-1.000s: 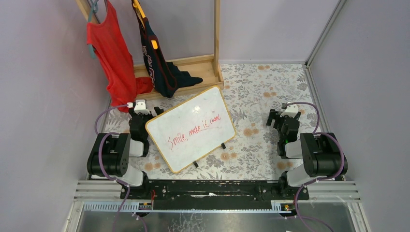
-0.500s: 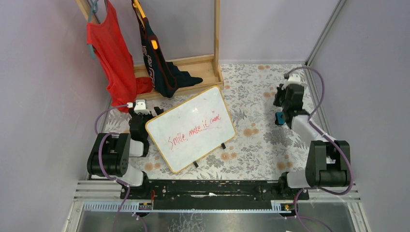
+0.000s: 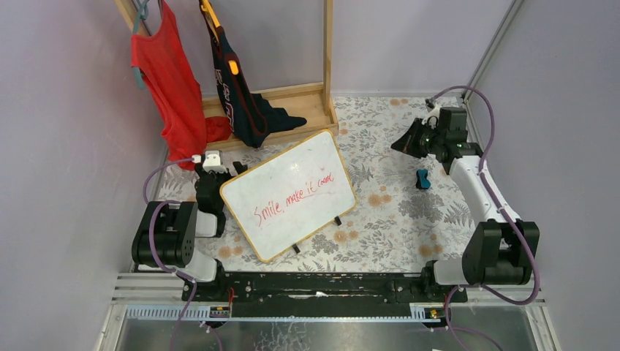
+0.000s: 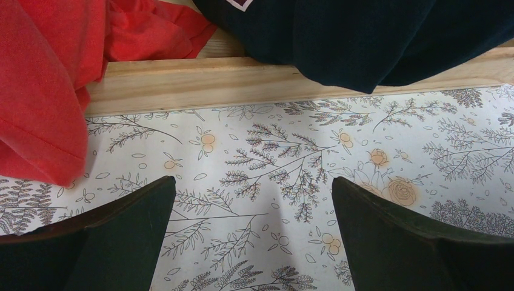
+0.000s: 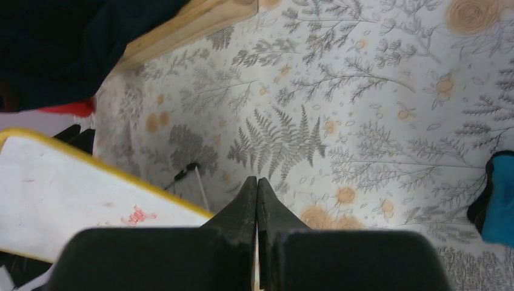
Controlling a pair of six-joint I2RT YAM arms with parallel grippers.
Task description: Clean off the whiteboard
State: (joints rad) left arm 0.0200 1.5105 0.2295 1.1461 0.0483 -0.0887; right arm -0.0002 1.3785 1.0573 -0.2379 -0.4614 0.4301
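Observation:
The whiteboard point(image 3: 289, 194) lies tilted on the floral tablecloth, light-framed, with red writing across its middle. Its corner also shows in the right wrist view, whiteboard point(image 5: 54, 194). My left gripper point(image 3: 216, 174) rests at the board's left edge. It stands open over bare cloth, left gripper point(image 4: 253, 182), with nothing between the fingers. My right gripper point(image 3: 398, 145) hovers to the right of the board's far corner, pointing left. Its jaws are pressed together on nothing, right gripper point(image 5: 257, 180). A small blue-and-black block point(image 3: 422, 178) lies on the cloth under the right arm, block point(image 5: 500, 200).
A wooden rack base point(image 3: 292, 99) stands at the back, with a red shirt point(image 3: 172, 88) and a dark garment point(image 3: 241, 95) hanging over it. Both garments show close ahead of the left gripper, red shirt point(image 4: 42, 91) and dark garment point(image 4: 363, 36). Walls close in on both sides.
The right arm reached out from beside its base to the far right, then turned its gripper left; its jaws went from open to shut. The blue block came into view. The left arm stayed still.

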